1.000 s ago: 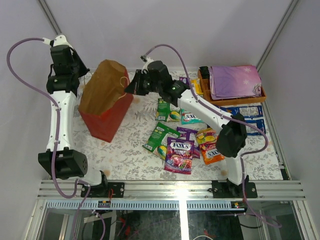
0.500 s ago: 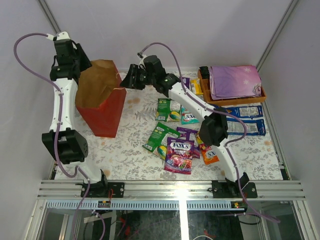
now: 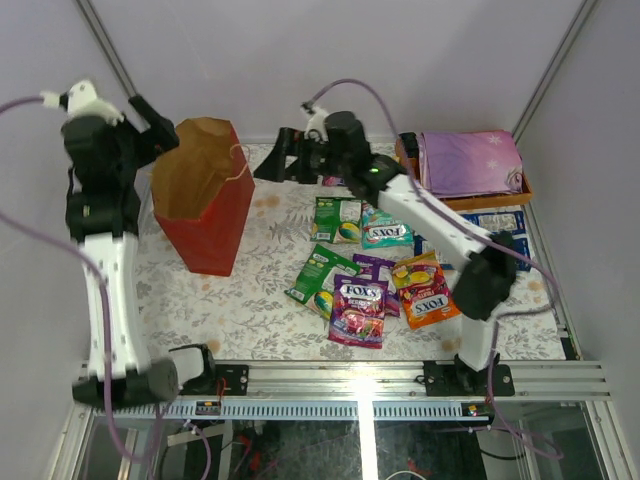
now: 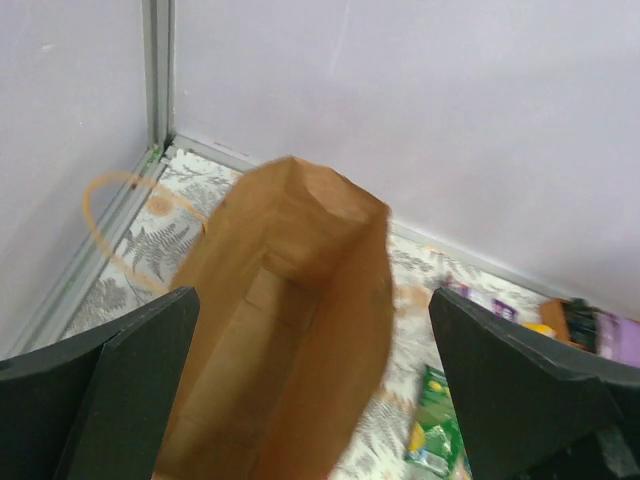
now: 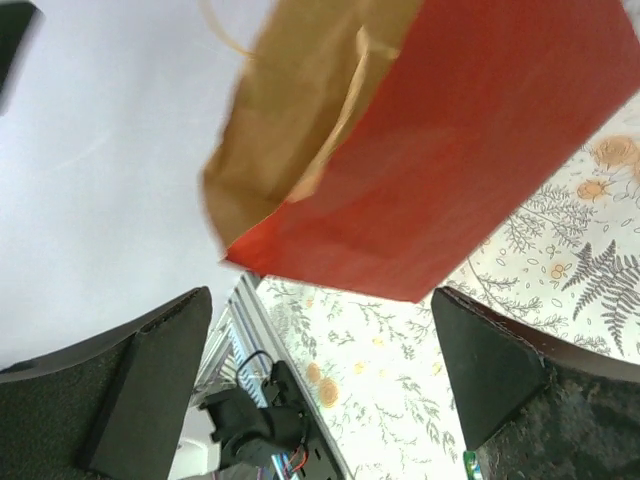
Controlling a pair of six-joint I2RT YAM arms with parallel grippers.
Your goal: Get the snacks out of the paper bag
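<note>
Many snacks (image 3: pixel 362 290) lie spread to the right of the paper bag (image 3: pixel 205 205), which stands upright. My left gripper (image 4: pixel 312 300) and right gripper (image 5: pixel 322 295) gape wide at its mouth, holding nothing. My left wrist view looks inside the bag and shows bare brown paper, so I judge it emptied. My right wrist view shows its red outside and some of its brown inside.

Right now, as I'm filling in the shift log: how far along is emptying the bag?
Done: the snacks lie on the table beside the standing paper bag, whose visible inside looks empty. In hand: nothing; the left gripper and right gripper are open. Left: possibly nothing, though the bag's bottom is blurred.
</note>
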